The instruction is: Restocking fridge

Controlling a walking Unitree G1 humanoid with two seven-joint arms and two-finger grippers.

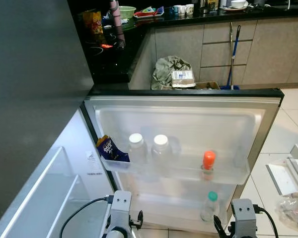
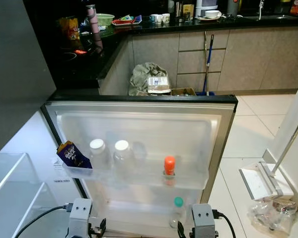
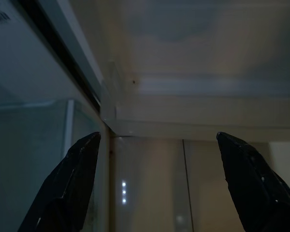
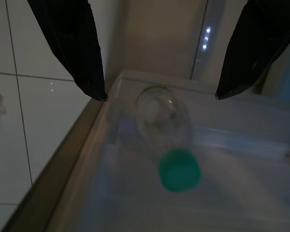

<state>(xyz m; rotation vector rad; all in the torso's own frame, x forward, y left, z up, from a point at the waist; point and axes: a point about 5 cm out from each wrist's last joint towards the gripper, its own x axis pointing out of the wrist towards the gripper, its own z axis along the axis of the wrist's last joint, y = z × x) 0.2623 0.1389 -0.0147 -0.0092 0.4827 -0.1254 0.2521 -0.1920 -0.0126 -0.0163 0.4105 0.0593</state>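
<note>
Fridge door [image 1: 268,114]: standing open, inner side facing the robot, two shelves showing.

Upper door shelf [image 1: 228,174], items left to right:
- blue snack packet [image 1: 108,148], leaning at the left end
- 2 clear bottles w/ white caps [image 1: 136,141] [image 1: 160,142], side by side, just about touching
- orange-capped bottle [image 1: 208,163], upright, well apart from the white pair, toward the right end

Lower door shelf: green-capped bottle [image 4: 171,145], clear, upright, sitting near the shelf's right end.

Fridge interior: glass shelf [image 1: 44,188] showing at the robot's left; bare as far as can be seen.

Right gripper [image 4: 160,94]: fingers [image 4: 75,46] spread wide, holding nothing, hovering above the green-capped bottle w/ the cap lying between the fingers' line. Not touching it.

Left gripper [image 3: 159,188]: fingers spread wide, empty, pointing at the door's lower edge beside the cabinet.

Step in hand (judgement): robot is facing the door stock, right arm lining up over the green-capped bottle, either about to grasp it or just clear of it. Can't tell which.

Next move, if grasping: lower the right gripper straight down around the bottle's neck, centre the cap between the fingers, then close. The shelf's front wall is near, so approach from above, not from the side.

Beyond the door: floor bag [image 1: 170,72] against the cabinets, mop [image 1: 233,54] leaning upright, cluttered black counter [image 1: 119,64].
</note>
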